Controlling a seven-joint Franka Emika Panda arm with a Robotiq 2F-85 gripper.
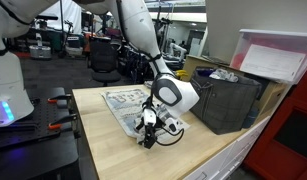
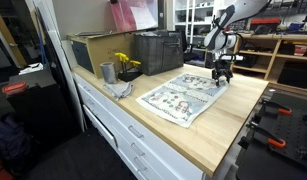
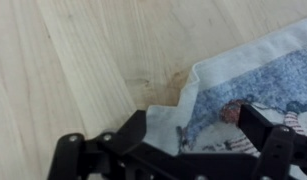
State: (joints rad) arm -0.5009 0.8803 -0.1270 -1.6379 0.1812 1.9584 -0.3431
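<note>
The end effector [image 3: 193, 125] stands low over one corner of the white-hemmed, blue-and-grey printed cloth [image 3: 255, 78], its fingers apart and straddling the folded hem. In the wrist view the cloth runs away to the right, with bare light wooden counter [image 3: 63, 60] on the left. In an exterior view the cloth [image 2: 183, 95] lies flat, its long axis running from the end effector [image 2: 223, 74] toward the counter's [image 2: 238, 125] front edge. The dark fabric bag [image 2: 158, 50] stands near, behind the cloth.

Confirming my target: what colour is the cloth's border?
White cloth border, clearest in wrist view.
</note>
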